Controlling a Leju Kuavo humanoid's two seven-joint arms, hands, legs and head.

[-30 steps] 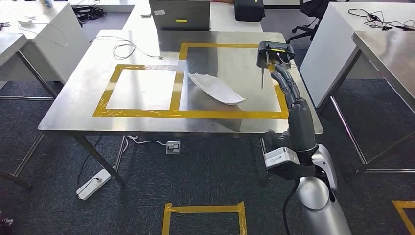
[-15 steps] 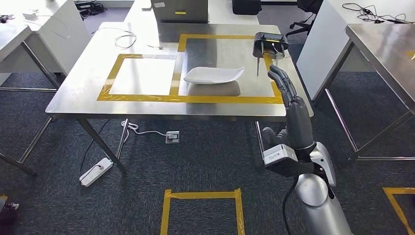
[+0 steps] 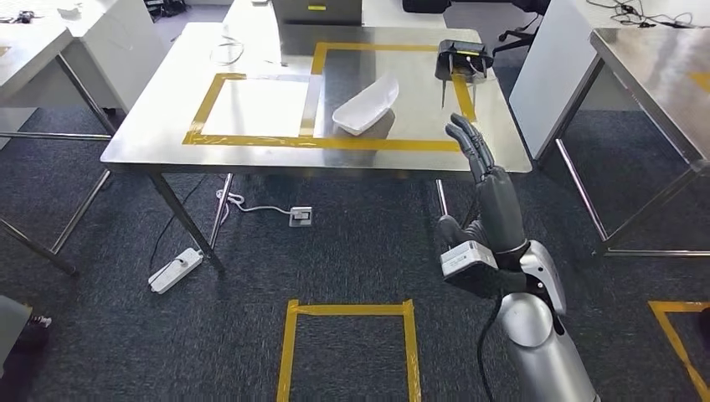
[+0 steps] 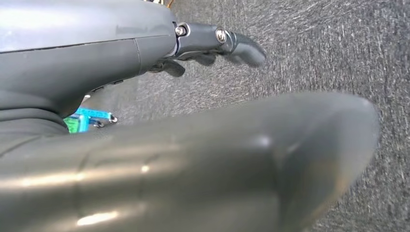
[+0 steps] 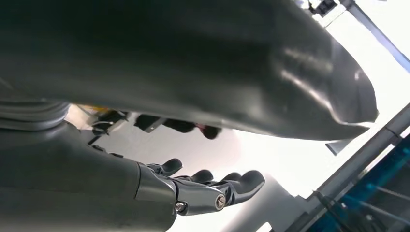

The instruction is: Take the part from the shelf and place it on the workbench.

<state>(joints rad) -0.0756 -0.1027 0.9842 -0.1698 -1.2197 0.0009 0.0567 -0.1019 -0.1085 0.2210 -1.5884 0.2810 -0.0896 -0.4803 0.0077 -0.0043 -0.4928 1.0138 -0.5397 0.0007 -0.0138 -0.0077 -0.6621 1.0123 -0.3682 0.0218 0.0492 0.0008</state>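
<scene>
Steel workbench (image 3: 167, 126) fills the upper half of the head view, grey carpet below it, and on that bench sits the white part (image 3: 366, 105), inside the yellow tape rectangle (image 3: 393, 144) at upper centre, tilted with one end raised. Across the last second the whole picture has shifted, the table sliding up and away in the frame, so the camera has moved and the robot looks to be backing off; yet the part has also changed its lie relative to the tape, flatter half a second ago and now angled toward the upper right, which suggests it is settling or rocking after release. That reads as the placing step done, the part already on the bench. Out from the part, the right hand (image 3: 477, 155) stands at centre right of the frame, raised off the near table edge, fingers (image 3: 463, 134) spread apart and holding nothing, well apart from the part with bare steel and tape between them. Further up, a black device (image 3: 462, 60) sits on the tape's upper right corner. The left hand (image 4: 212, 43), in its wrist view, hangs over carpet with fingers loosely curled and nothing in them. A power strip (image 3: 176, 270) lies on the floor at lower left.
</scene>
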